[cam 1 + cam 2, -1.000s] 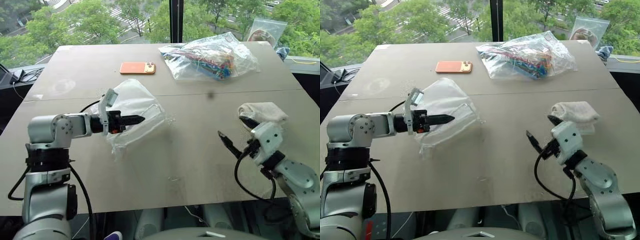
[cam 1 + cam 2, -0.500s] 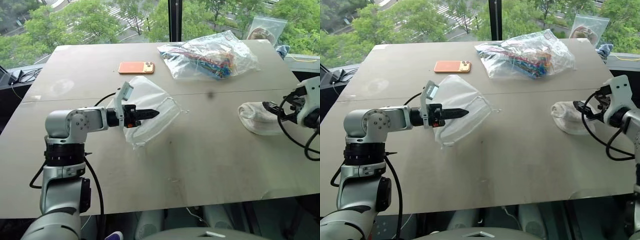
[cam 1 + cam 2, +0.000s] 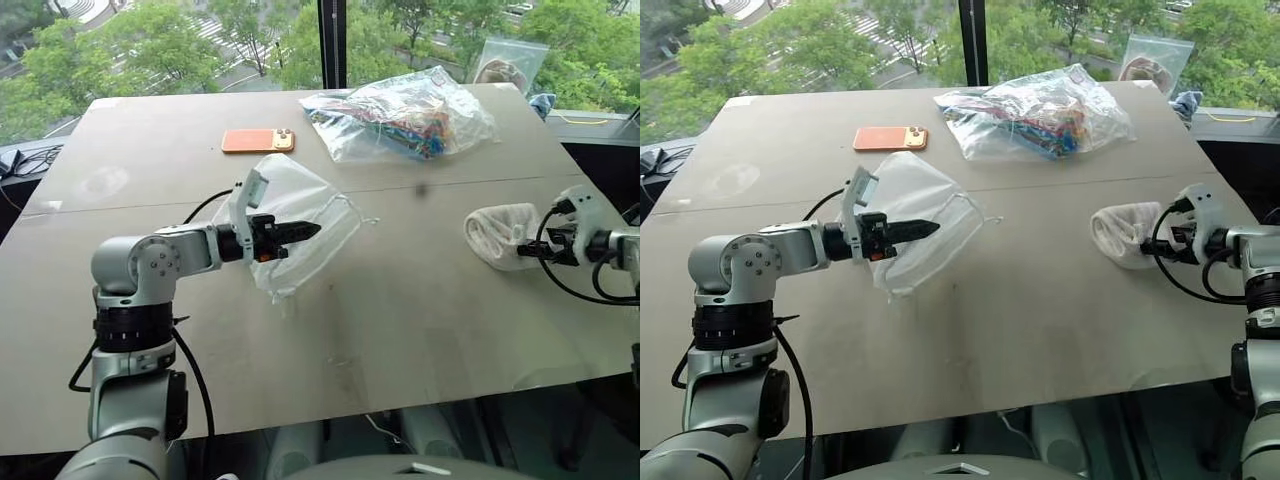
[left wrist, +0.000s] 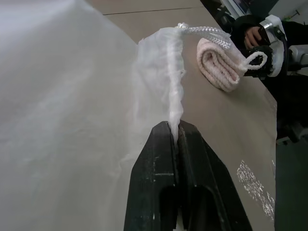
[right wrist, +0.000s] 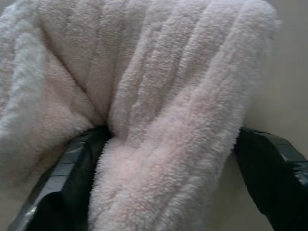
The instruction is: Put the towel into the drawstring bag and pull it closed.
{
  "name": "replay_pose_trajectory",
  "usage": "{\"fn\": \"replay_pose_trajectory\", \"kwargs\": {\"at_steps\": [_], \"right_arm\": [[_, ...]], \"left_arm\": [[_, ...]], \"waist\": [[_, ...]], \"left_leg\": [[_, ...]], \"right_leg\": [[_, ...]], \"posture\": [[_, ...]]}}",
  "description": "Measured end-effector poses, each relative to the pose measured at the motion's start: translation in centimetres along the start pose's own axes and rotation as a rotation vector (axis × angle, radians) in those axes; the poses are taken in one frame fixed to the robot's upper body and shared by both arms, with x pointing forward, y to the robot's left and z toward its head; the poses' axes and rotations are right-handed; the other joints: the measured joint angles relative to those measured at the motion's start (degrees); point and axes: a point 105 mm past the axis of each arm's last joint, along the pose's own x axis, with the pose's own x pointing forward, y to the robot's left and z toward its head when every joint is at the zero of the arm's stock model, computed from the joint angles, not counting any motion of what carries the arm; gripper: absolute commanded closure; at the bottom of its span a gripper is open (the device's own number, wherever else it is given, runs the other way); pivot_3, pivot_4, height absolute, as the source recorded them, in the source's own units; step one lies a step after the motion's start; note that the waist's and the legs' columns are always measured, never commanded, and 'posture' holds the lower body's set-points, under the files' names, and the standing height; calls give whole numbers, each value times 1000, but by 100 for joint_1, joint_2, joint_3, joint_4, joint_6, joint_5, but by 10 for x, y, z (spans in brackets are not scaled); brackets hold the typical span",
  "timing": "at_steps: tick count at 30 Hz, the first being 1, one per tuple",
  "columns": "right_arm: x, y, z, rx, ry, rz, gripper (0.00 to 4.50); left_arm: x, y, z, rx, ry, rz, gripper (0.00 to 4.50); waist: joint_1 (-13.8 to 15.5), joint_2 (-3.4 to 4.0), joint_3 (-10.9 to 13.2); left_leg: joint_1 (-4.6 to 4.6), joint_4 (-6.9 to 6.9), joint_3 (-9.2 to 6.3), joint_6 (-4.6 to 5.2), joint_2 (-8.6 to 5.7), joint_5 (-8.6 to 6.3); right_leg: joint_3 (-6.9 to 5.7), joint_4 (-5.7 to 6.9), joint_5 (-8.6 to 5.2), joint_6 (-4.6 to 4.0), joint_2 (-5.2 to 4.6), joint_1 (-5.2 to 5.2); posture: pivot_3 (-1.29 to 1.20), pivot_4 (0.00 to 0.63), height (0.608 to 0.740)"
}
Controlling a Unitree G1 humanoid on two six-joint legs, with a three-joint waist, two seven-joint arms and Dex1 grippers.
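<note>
Since a second ago the right gripper (image 5: 159,159) has been swung round to the right side of the towel (image 3: 503,232) and lowered, and its fingers are now set around the bundle, one to each side with the terry pile bulging between them; the jaws are partly drawn in, but whether the cloth is actually clamped cannot be told. The towel itself is seen lying on the table (image 3: 420,330) at about three o'clock, well apart from the drawstring bag (image 3: 300,215), which is held near the centre, slightly toward nine o'clock. The bag's gathered hem has been pinched by the left gripper (image 4: 174,132), whose jaws are pressed fully together on the thin fabric, the white cord (image 4: 204,32) trailing from the neck toward the towel. The bag has been shifted a little toward the middle of the table by the left arm. The pick-up of the towel is judged to be just starting, with insertion and cinching not yet done. Farther off, at twelve o'clock, an orange phone (image 3: 258,140) and a clear plastic bag of colourful items (image 3: 405,115) are left lying.
</note>
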Motion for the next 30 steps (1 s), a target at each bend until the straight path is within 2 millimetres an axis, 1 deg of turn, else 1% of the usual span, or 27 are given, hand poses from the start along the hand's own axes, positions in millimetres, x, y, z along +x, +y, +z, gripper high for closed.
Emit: {"fn": "replay_pose_trajectory", "kwargs": {"at_steps": [2,5,6,7,10,11,12,13,15,16,17,18,19,20,22,23,25,27,30], "right_arm": [[4,7,-1,-23,-7,35,2552],[10,16,0,-85,-75,65,3934],[9,18,0,-108,-93,60,4321],[7,21,-1,-144,-121,57,4484],[8,42,-3,-185,-206,100,4484],[5,58,-2,-190,-257,135,4484],[4,62,-1,-193,-269,145,4484],[1,86,5,-204,-322,205,4484],[-10,114,13,-240,-382,253,4484],[-15,135,22,-279,-429,275,4484],[-17,146,28,-293,-460,284,4484],[-19,167,40,-314,-523,291,4484],[-17,176,44,-319,-542,298,4484],[-10,192,50,-325,-557,289,4484],[8,214,52,-355,-539,276,4484],[14,220,50,-362,-525,275,4484],[34,236,47,-359,-496,284,4484],[44,244,45,-374,-471,304,4484],[56,244,43,-433,-431,287,4484]], "left_arm": [[1,0,0,-3,-5,4,4500],[2,0,2,1,-9,17,4500],[2,1,2,3,-13,20,4500],[4,0,4,8,-19,18,4500],[7,-3,11,21,-34,12,4500],[11,-4,13,21,-39,2,4500],[11,-4,13,19,-39,1,4500],[14,-4,14,11,-36,-6,4500],[18,-3,17,5,-39,-10,4500],[20,-2,20,5,-39,-7,4500],[22,-3,22,8,-37,-10,4500],[28,-7,25,25,-31,-27,4500],[30,-8,27,32,-29,-35,4500],[35,-12,29,44,-21,-51,4500],[42,-19,37,53,-26,-82,4500],[44,-22,39,60,-25,-95,4500],[46,-27,44,83,-23,-116,4500],[48,-30,42,90,-12,-135,4500],[45,-36,39,135,23,-155,4500]], "waist": [[-17,-4,-2],[-32,-3,-2],[-35,-4,-2],[-29,-2,0],[-11,11,8],[14,28,18],[17,32,21],[26,65,41],[76,77,48],[88,77,49],[102,77,49],[125,77,49],[135,76,49],[153,76,49],[167,76,49],[172,76,49],[171,77,49],[170,77,49],[169,77,49]], "left_leg": [[3,0,0,0,5,0],[7,-1,1,0,11,0],[8,-1,1,0,11,0],[6,-2,1,0,10,0],[0,-1,1,-1,7,0],[-7,-1,0,-1,3,0],[-10,-1,-1,-1,3,0],[-21,0,0,-1,-8,0],[-34,0,-1,-1,-11,0],[-36,0,-4,-1,-11,0],[-38,-1,-5,-1,-10,0],[-37,-1,-5,-1,-11,0],[-38,-1,-5,-1,-11,0],[-38,-1,-4,-2,-11,0],[-47,-1,-3,-2,-13,0],[-56,0,-4,-3,-14,1],[-72,0,-1,-4,-14,2],[-96,2,-3,-25,-14,14],[-109,0,-4,-29,-15,16]], "right_leg": [[1,1,0,0,5,1],[5,4,0,0,12,1],[5,5,0,0,13,1],[5,6,0,0,11,1],[6,6,0,1,8,-4],[5,7,0,1,3,-11],[4,7,1,1,2,-12],[7,10,1,2,-9,-25],[5,11,0,3,-11,-37],[3,11,0,3,-11,-39],[2,10,0,3,-10,-41],[2,11,0,3,-10,-42],[2,10,0,3,-10,-42],[2,10,0,3,-11,-43],[1,11,0,2,-11,-54],[1,11,0,2,-11,-61],[4,12,1,2,-12,-79],[1,10,1,1,-13,-99],[-1,6,1,1,-15,-108]], "posture": [[0,150,740],[0,150,740],[0,150,740],[0,150,740],[0,150,740],[0,150,740],[0,150,740],[0,150,740],[0,150,740],[0,150,740],[0,150,740],[0,150,740],[0,150,740],[0,150,740],[0,150,740],[0,150,740],[0,150,740],[0,150,740],[0,150,740]]}}
